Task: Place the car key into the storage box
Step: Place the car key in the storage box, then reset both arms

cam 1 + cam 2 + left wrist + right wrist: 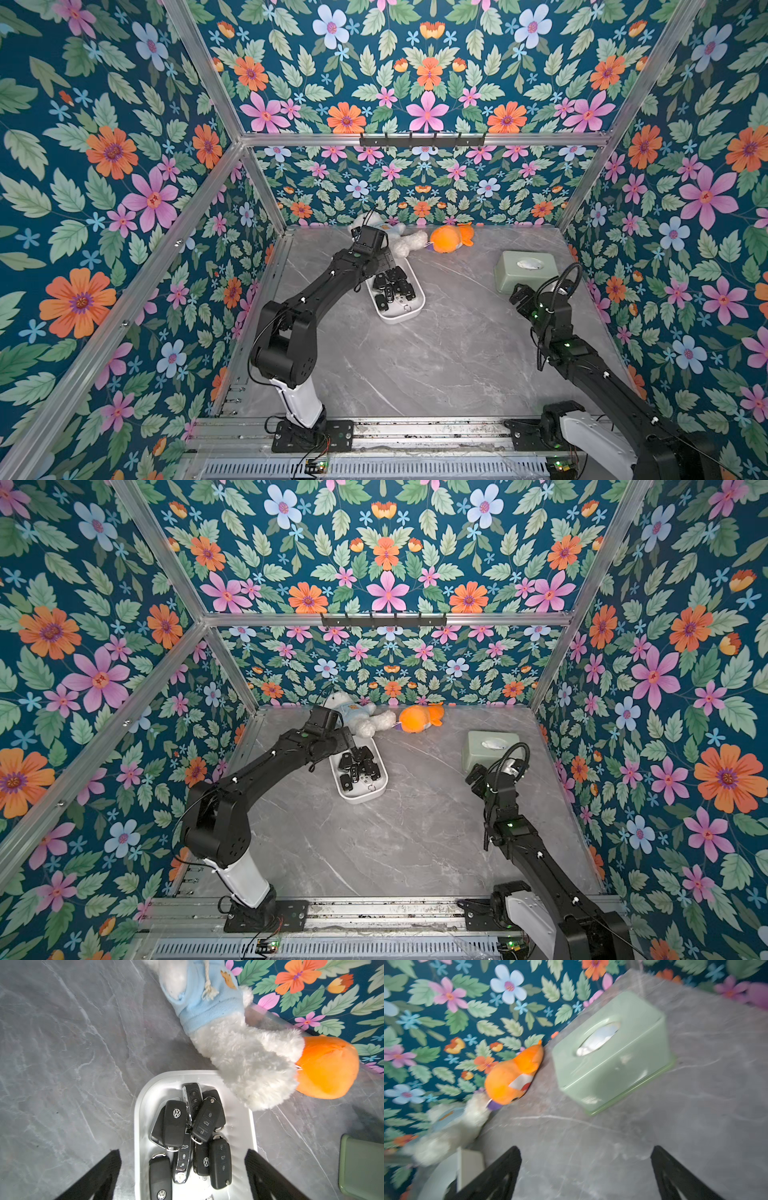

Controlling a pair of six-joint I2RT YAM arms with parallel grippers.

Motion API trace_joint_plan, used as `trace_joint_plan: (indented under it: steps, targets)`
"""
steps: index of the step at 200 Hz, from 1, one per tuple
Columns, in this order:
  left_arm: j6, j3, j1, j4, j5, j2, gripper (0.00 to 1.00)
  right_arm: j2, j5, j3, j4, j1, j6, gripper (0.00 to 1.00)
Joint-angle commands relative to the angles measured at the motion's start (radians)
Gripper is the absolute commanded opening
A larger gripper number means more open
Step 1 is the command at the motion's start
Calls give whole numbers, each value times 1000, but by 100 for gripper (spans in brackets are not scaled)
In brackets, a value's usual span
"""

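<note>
One white storage box [141, 1109] held at least nine car keys [205, 1120], black chrome-trimmed fobs heaped overlapping, several VW-badged. One white plush toy [249, 1059], one orange plush toy [328, 1068] and one green box [610, 1051] lay nearby. The left gripper [182, 1152], above the keys, and the right gripper [585, 1149] both stood wide apart, empty.

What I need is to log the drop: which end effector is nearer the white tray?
Left. The left end effector hangs open above the white tray of car keys; the right end effector is off near the green box.
</note>
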Motion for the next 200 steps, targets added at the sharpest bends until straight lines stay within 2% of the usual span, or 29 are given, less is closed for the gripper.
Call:
trace_joint_plan:
  steps: [1, 16, 22, 33, 57, 73, 99, 114, 124, 135, 139, 149, 165, 169, 178, 182, 190, 200]
  targets:
    - [6, -57, 0, 4, -38, -54, 99, 5, 172, -56, 167, -40, -150, 99]
    - [-13, -110, 0, -2, -49, -91, 99, 29, 267, -116, 270, -48, -221, 99]
    - [-29, -128, 0, -17, -57, -103, 99, 39, 242, -93, 207, -81, -188, 99]
    - [-58, -162, -1, -49, -66, -124, 99, 63, 237, -103, 256, -110, -212, 99]
    - [-73, -231, 0, -89, -74, -177, 99, 109, 319, -208, 575, -112, -349, 99]
    - [-70, -267, -1, -120, -115, -220, 99, 177, 325, -243, 746, -112, -437, 99]
    - [-62, -338, 1, -150, -173, -289, 99, 307, 283, -276, 989, -112, -454, 99]
    - [-59, -379, 3, -167, -202, -327, 99, 368, 294, -279, 1031, -102, -460, 99]
    - [-52, -411, 6, -171, -232, -355, 99, 427, 296, -317, 1197, -107, -488, 99]
    - [-36, -448, 14, -168, -267, -386, 99, 398, 255, -293, 1082, -98, -480, 99]
    - [-28, -463, 18, -163, -283, -397, 99, 400, 237, -298, 1092, -99, -482, 99]
    - [4, -501, 29, -138, -331, -428, 99, 439, 208, -307, 1181, -102, -518, 99]
    - [110, -583, 52, -31, -409, -480, 99, 454, 111, -285, 1122, -130, -495, 99]
    - [153, -610, 57, 16, -421, -493, 99, 469, 99, -286, 1124, -146, -480, 99]
    - [255, -673, 69, 137, -430, -523, 99, 522, 97, -321, 1291, -154, -500, 99]
    - [294, -698, 76, 189, -432, -535, 99, 517, 98, -315, 1279, -152, -501, 99]
    - [373, -747, 94, 300, -426, -551, 99, 478, 88, -296, 1139, -152, -473, 99]
    - [461, -811, 120, 448, -412, -562, 99, 508, 94, -312, 1234, -154, -495, 99]
